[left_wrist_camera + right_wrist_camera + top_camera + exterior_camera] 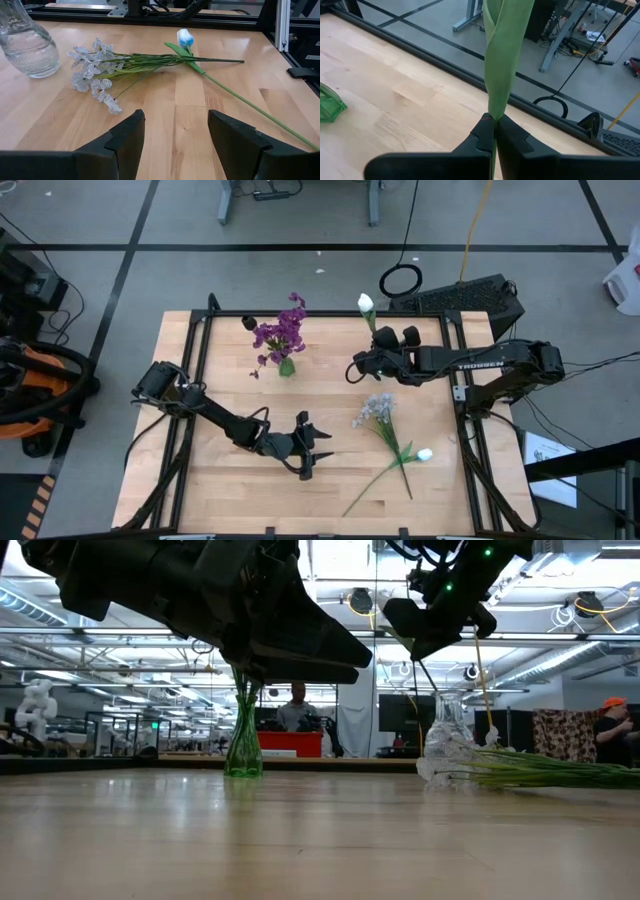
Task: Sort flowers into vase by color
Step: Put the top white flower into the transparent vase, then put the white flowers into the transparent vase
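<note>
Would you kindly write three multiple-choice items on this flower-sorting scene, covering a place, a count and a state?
1. Where are the purple flowers?
A. In the green vase
B. Flat on the table
C. In the left end effector

2. How many flowers lie loose on the table?
A. None
B. Two
C. Five

3. What is the state of the right end effector?
A. Open, empty
B. Shut, empty
C. Shut on a white flower

Answers: 1 A, the purple blossoms rise from the green vase. 2 B, a grey-lilac flower and a white bud flower lie there. 3 C, its fingers pinch the green stem.
</note>
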You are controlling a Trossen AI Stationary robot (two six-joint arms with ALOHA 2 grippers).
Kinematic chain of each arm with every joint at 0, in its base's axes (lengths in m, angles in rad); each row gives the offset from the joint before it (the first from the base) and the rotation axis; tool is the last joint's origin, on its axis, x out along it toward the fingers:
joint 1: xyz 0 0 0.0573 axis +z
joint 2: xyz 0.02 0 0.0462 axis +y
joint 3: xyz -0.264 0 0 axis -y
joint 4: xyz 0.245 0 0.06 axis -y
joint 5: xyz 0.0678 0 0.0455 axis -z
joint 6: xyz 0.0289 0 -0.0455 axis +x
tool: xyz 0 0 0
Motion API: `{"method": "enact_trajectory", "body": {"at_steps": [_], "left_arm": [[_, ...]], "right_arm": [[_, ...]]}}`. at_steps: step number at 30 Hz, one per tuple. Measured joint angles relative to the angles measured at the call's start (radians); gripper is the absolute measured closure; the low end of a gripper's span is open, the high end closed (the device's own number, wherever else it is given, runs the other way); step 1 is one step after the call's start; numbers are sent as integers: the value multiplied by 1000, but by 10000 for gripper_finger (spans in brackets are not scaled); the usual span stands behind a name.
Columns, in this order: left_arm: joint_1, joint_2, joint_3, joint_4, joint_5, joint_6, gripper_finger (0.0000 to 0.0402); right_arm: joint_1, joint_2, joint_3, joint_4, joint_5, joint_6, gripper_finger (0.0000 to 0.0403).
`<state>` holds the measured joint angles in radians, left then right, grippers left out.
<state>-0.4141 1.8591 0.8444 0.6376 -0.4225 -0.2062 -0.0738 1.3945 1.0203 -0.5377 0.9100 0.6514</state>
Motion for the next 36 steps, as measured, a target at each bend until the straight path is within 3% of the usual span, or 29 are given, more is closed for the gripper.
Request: {"method": "enact_trajectory", "body": {"at_steps": [5,36], "left_arm": [[0,0,0,0,0,0,178],[0,0,0,0,0,0,178]], "right_arm": [[0,0,0,0,0,0,391],[6,-21,0,-76,-83,19,216]]}}
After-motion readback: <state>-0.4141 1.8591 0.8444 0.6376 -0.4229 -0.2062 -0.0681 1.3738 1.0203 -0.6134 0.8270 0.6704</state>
